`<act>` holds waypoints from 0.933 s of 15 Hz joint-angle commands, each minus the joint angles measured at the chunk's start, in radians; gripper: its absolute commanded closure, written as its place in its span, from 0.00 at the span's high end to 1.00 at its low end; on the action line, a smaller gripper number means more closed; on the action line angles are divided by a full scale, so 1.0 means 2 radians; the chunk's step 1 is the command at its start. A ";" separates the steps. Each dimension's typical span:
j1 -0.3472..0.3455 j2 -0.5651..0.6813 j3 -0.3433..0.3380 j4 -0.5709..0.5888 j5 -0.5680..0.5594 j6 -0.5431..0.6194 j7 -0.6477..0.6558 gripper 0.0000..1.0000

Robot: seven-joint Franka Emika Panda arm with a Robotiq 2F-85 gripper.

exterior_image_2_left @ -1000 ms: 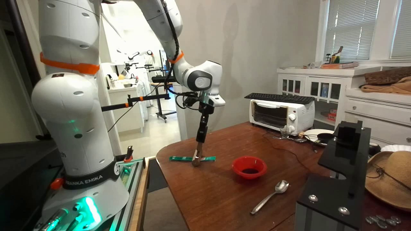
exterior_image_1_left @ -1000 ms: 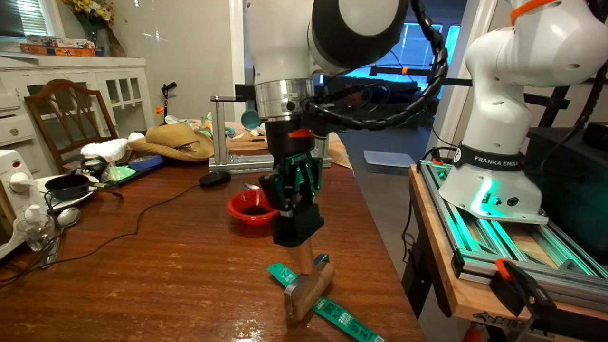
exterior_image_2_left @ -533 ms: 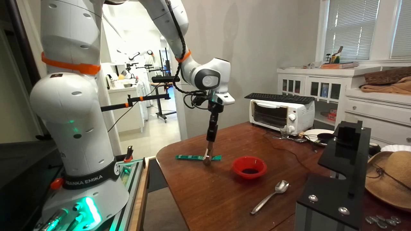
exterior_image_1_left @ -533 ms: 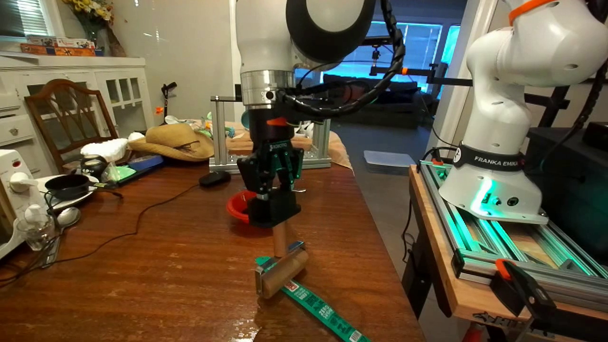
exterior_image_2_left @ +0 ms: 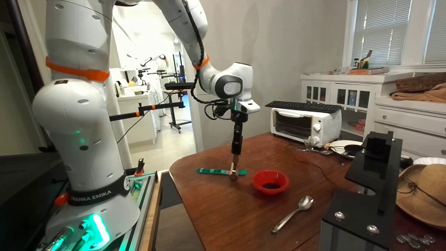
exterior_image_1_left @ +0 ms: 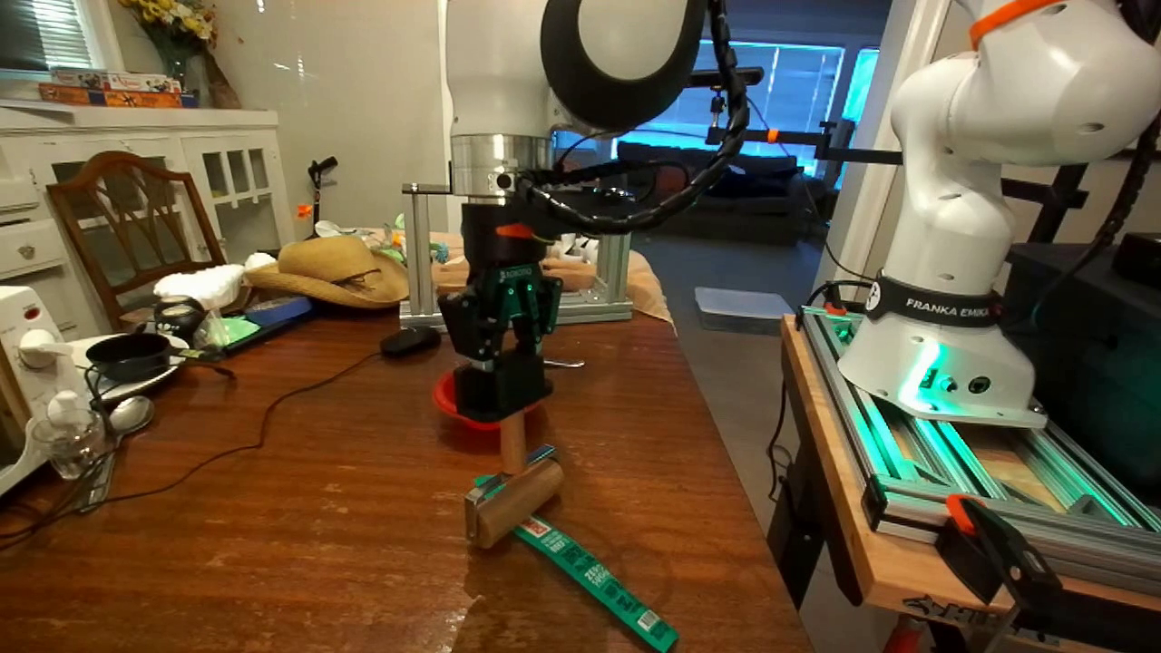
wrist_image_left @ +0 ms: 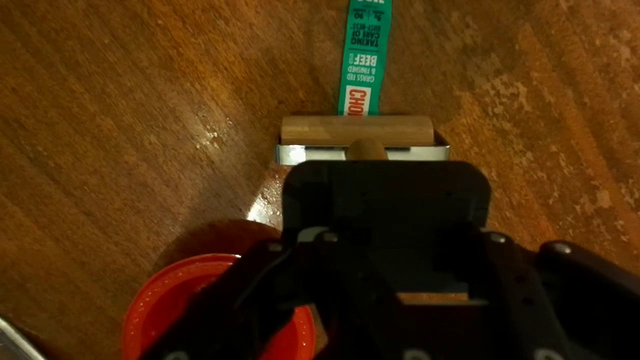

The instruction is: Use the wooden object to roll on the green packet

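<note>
1. Gripper (exterior_image_1_left: 503, 388) points down, its jaws clamped on the handle (exterior_image_1_left: 513, 444) of the wooden roller (exterior_image_1_left: 519, 503); the handle stands nearly upright.

2. The wooden roller lies across the green packet (exterior_image_1_left: 594, 576), close to the packet's far left end in an exterior view. A short piece of green shows beyond it; the much longer part runs toward the near right.

3. The green packet lies on the brown table (exterior_image_1_left: 317, 553). White lettering and a barcode can be seen on its near part.

4. In the wrist view a metal bracket (wrist_image_left: 295, 155) runs along the wooden cylinder (wrist_image_left: 357, 130), on the gripper's side. The printing on the packet is upside down here: BEEF is readable, and a red-on-white label is partly covered by the cylinder.

5. A red bowl (exterior_image_2_left: 260, 187) stands just right of the roller in an exterior view, apart from it, with something dark inside. In the wrist view the gripper hides part of the bowl.

6. A metal spoon (exterior_image_2_left: 298, 210) lies on the table, nearer than the bowl and a little to its right.

7. Farther off on the right, a white toaster oven (exterior_image_2_left: 294, 126) carries a black keyboard (exterior_image_2_left: 303, 106). A straw hat (exterior_image_2_left: 423, 195) shows at the right edge, past a black stand (exterior_image_2_left: 352, 209) at the near right.

8. A black computer mouse (exterior_image_1_left: 410, 341) lies on the table's far side in an exterior view.
</note>
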 commanded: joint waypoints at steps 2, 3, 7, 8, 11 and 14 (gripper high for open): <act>0.008 0.012 0.007 -0.003 -0.001 -0.001 0.008 0.22; 0.010 0.013 0.009 -0.004 -0.001 -0.002 0.010 0.22; 0.017 0.015 0.016 -0.002 -0.001 -0.035 0.029 0.22; 0.021 0.016 0.015 -0.001 -0.008 -0.044 0.043 0.22; 0.038 0.020 0.013 0.001 -0.038 -0.067 0.089 0.22; 0.048 0.025 0.019 0.005 -0.049 -0.068 0.109 0.22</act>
